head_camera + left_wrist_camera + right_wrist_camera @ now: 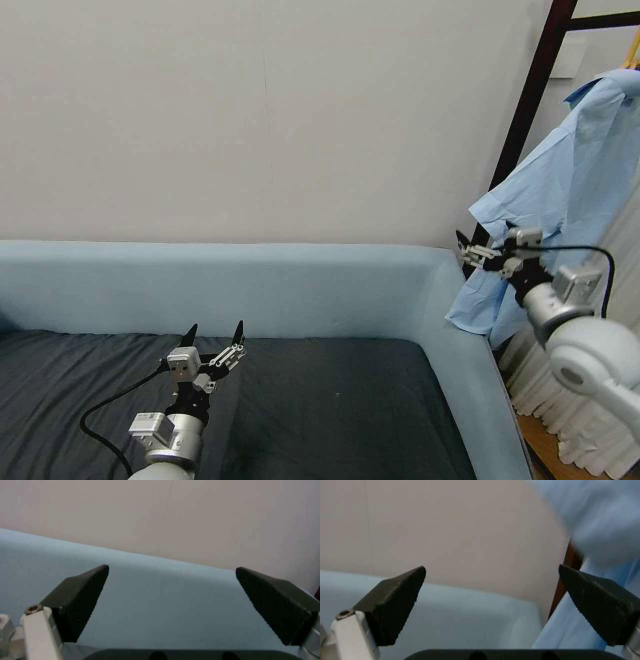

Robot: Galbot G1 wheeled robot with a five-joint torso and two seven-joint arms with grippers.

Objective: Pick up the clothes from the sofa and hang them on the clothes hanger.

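Wide open and holding nothing, the left gripper (215, 335) stands over the flat dark seat (330, 400) of the sofa (300, 285). The right gripper (472, 255) is wide open too, just beside the soft blue shirt (575, 190), which hangs in folds on the dark wooden rack (530, 90).

From the left wrist, two black pointy fingers (80, 603) with bumpy pads spread before the smooth pale-blue sofa back.

From the right wrist, the shirt hangs blurry beside one finger.
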